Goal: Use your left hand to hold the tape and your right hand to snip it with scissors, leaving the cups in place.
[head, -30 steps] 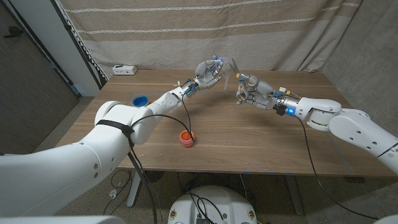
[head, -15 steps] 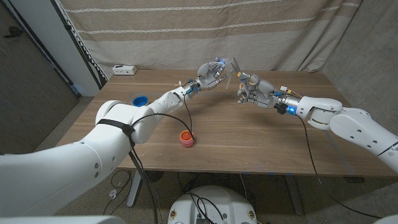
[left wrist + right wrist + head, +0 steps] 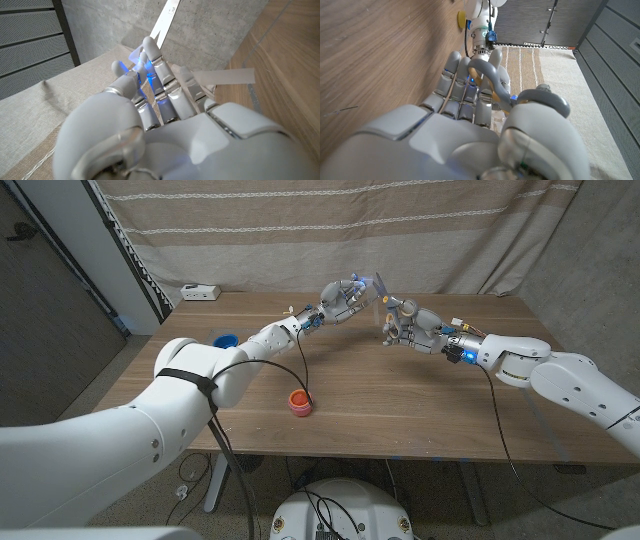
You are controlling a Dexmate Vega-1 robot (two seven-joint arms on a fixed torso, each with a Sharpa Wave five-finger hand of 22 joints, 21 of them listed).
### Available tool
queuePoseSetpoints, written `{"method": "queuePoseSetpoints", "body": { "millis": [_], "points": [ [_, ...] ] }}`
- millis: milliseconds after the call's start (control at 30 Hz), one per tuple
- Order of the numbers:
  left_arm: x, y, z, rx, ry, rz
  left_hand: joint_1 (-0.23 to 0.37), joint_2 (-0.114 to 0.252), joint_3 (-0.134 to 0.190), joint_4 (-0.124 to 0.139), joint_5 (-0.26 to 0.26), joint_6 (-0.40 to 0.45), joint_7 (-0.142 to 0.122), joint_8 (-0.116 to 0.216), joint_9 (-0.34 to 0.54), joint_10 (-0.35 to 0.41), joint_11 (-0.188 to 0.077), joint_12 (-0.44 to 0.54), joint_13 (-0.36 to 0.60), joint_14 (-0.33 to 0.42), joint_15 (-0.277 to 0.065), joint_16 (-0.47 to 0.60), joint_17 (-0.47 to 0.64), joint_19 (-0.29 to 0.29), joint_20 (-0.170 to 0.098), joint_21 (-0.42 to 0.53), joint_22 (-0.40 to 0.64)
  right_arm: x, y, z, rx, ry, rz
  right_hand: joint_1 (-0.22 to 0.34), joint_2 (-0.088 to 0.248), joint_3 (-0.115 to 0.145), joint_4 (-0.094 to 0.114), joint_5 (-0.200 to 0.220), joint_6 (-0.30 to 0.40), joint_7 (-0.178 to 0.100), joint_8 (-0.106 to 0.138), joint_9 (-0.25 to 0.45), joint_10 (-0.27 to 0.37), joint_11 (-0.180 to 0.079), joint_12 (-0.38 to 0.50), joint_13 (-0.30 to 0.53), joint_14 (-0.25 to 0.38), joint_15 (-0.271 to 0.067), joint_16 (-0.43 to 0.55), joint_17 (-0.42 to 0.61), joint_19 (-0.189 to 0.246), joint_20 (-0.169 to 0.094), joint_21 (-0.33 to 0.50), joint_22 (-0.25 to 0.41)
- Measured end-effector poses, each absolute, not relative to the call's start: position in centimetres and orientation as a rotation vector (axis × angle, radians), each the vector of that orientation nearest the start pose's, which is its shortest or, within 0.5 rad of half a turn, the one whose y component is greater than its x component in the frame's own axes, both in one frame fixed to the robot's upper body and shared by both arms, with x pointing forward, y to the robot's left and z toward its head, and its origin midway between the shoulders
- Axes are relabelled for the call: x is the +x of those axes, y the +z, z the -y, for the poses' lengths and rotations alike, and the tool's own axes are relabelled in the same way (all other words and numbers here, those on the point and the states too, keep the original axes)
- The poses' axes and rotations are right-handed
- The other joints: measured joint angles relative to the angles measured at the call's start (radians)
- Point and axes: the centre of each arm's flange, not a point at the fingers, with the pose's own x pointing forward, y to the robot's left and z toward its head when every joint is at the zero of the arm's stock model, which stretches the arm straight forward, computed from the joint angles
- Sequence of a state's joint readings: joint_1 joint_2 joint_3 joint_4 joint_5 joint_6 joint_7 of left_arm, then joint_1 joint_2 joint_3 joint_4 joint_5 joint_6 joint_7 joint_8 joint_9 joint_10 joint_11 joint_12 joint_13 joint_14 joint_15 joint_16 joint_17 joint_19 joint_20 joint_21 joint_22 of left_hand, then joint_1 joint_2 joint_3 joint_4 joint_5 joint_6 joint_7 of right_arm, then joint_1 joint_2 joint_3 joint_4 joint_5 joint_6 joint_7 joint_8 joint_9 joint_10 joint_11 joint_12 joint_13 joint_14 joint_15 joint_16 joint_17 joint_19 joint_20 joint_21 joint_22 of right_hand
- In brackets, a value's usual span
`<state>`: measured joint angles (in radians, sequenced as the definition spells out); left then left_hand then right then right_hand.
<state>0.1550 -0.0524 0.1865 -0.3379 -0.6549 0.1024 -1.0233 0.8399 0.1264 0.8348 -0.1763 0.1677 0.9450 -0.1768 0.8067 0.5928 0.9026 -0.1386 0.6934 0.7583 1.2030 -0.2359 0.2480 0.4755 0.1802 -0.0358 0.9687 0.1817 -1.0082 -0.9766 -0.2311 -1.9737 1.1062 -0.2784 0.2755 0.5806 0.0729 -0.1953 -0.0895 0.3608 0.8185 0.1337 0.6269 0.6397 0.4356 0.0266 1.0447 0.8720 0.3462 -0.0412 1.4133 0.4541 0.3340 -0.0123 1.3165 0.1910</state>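
Observation:
My left hand (image 3: 343, 295) is raised over the table's far middle and pinches a pale strip of tape (image 3: 378, 284) that hangs down beside it. In the left wrist view the scissors' blades show past the curled fingers (image 3: 152, 65), and the tape (image 3: 224, 77) juts out sideways. My right hand (image 3: 402, 325) hovers just right of the tape, gripping grey-handled scissors (image 3: 496, 86); their blades are visible. A blue cup (image 3: 225, 340) stands at the table's left, and an orange cup (image 3: 299, 402) sits near the front middle.
A white power strip (image 3: 200, 292) lies at the table's far left corner. Cables hang along both forearms, one looping down by the orange cup. A striped curtain (image 3: 300, 220) hangs behind the wooden table (image 3: 420, 405).
My left hand has shifted slightly right with the tape. My right hand has held still with the scissors near the strip. Both cups stay in place.

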Motion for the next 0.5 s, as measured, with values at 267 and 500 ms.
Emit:
{"method": "queuePoseSetpoints", "body": {
  "millis": [267, 500],
  "points": [
    [69.88, 7.85, -7.51, -0.394, -1.181, 0.301, 0.009, -0.009, 0.013, -0.003, 0.0, 0.017, 0.005, -0.001, -0.009, 0.005, 0.005, 0.0, 0.0, 0.01, 0.0, 0.0, 0.014, 0.0, 0.0, 0.0, 0.0, 51.96, 2.76, 24.93, -0.07, 0.768, 0.278, 0.0, 0.0, 0.0, 0.0, 0.0, 0.0, 0.0, -0.008, -0.001, 0.0, 0.0, 0.0, 0.0, 0.0, 0.0, 0.0, 0.0, 0.0, 0.0, 0.0, 0.0],
    [69.73, 8.23, -7.92, -0.354, -1.188, 0.331, 0.013, -0.013, 0.021, -0.003, 0.003, 0.02, 0.009, -0.003, -0.013, 0.005, 0.005, 0.0, 0.0, 0.01, 0.0, 0.0, 0.023, 0.0, 0.0, 0.0, 0.0, 52.04, 2.75, 24.87, -0.072, 0.77, 0.272, 0.0, 0.0, 0.0, 0.0, 0.0, 0.0, 0.0, -0.008, 0.0, 0.0, 0.0, 0.0, -0.001, 0.0, 0.0, 0.0, 0.0, 0.0, 0.0, 0.0, 0.0]
  ]
}}
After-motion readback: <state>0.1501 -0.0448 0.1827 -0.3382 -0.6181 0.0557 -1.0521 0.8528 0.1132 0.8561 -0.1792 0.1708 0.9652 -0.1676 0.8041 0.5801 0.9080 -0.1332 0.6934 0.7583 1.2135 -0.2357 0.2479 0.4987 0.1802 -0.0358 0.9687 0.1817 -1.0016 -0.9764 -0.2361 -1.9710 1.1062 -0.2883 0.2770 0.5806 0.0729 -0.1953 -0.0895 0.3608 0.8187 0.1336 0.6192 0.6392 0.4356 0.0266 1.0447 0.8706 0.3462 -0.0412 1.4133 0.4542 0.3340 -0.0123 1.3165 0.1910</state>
